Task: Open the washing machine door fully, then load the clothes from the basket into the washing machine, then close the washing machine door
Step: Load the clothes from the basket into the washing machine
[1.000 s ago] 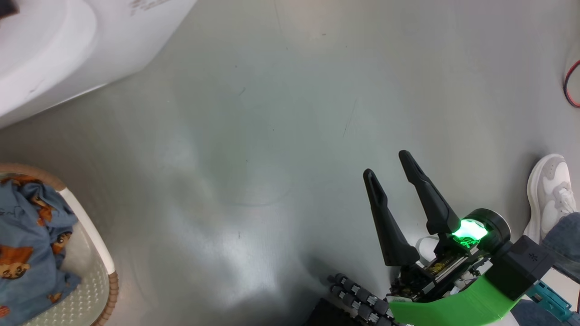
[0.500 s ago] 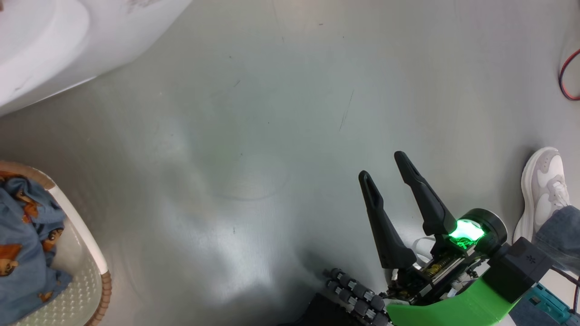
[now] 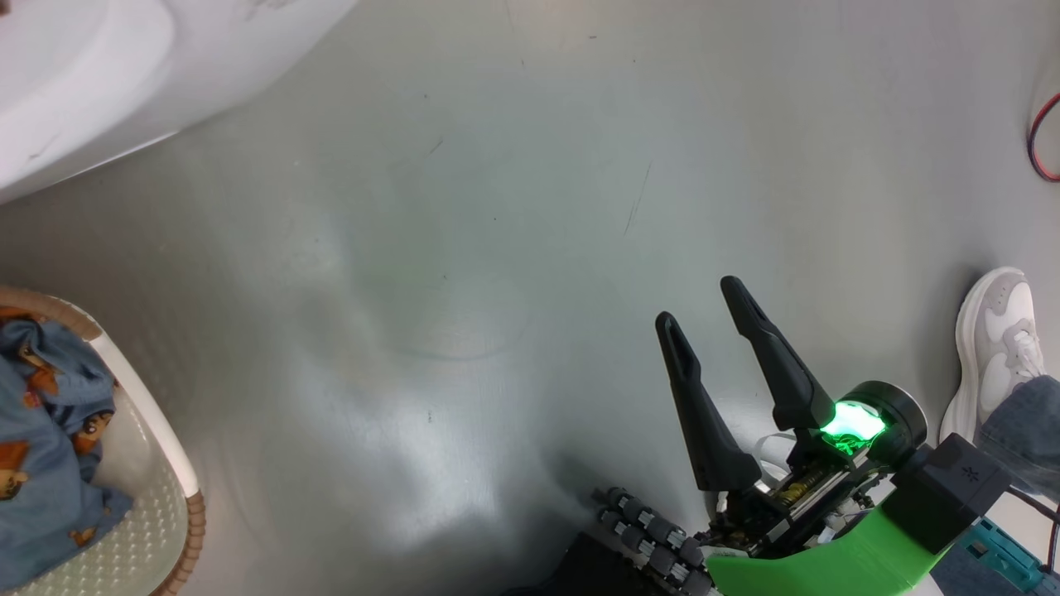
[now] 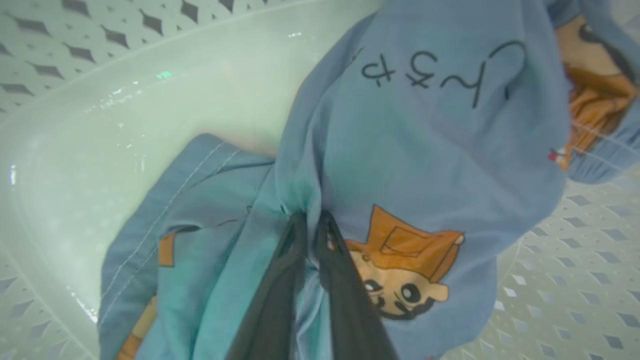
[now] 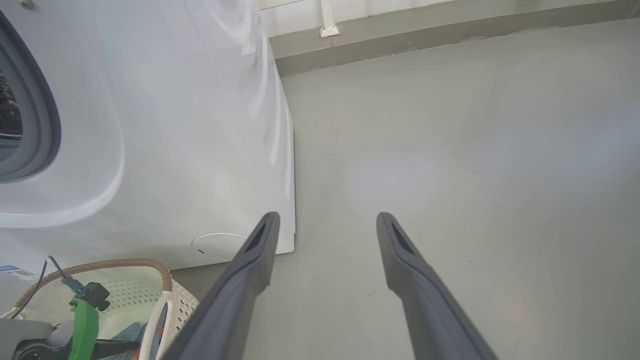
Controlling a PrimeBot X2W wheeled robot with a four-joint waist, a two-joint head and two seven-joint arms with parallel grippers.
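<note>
Inside the basket point(image 4: 100, 125), my left gripper point(image 4: 311, 217) is shut on the clothes point(image 4: 425, 150), pinching a fold of light blue fabric printed with orange-brown cartoon figures. The head view has the basket point(image 3: 178, 480) at the lower left with the clothes point(image 3: 41, 463) in it. My right gripper point(image 3: 702, 302) hangs open over bare floor at the lower right, holding nothing. The white washing machine point(image 5: 175, 125) stands left of my right gripper point(image 5: 327, 220), its grey gasket point(image 5: 35, 125) at the left edge. The washing machine door is out of view.
A person's white shoe point(image 3: 994, 348) and a trouser leg stand close to my right arm. A red cable point(image 3: 1039, 141) lies at the far right. The machine's corner point(image 3: 124, 74) fills the upper left. A wall skirting point(image 5: 425, 40) runs behind the floor.
My left gripper has closed on the clothes. The head view has shifted slightly, and the bundle in the basket looks a little more gathered. The right gripper has kept its pose.
</note>
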